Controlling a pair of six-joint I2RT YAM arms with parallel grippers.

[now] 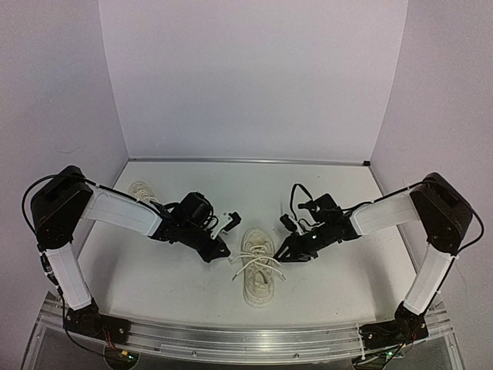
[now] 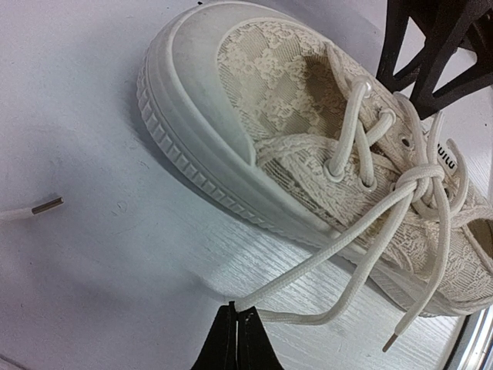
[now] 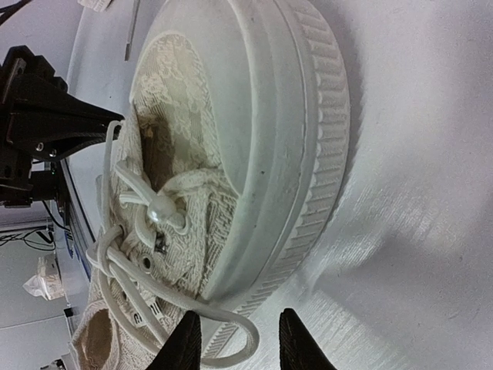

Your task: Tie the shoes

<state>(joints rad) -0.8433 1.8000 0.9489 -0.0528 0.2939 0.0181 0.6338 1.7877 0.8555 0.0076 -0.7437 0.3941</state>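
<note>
A robotics lab test cell is indicated by the white worktop [image 1: 154, 277] closed in on three sides by plain pale walls [image 1: 254, 77], by the aluminium rail [image 1: 246, 339] along its near edge, and by the left arm [image 1: 115, 210] and right arm [image 1: 385, 214] bolted side by side there.

Shoe [image 1: 258, 268] sits mid table [image 1: 339, 297]. L gripper [image 1: 223, 252] is just beside it on one side, R gripper [image 1: 283, 252] just beside it on the other, so no way thru betw gripper & shoe. Laces [image 2: 362, 254] spill off the shoe onto the table. One lace runs to the pinched L tips, like a rope in the way. A lace loop [image 3: 235, 343] lies betw the spread R fingers [image 3: 296, 343]. 2nd shoe [image 1: 141, 190] blocks back left. Room: back right, & the near strip by the edge. Walls [image 1: 254, 77] close 3 sides.
</note>
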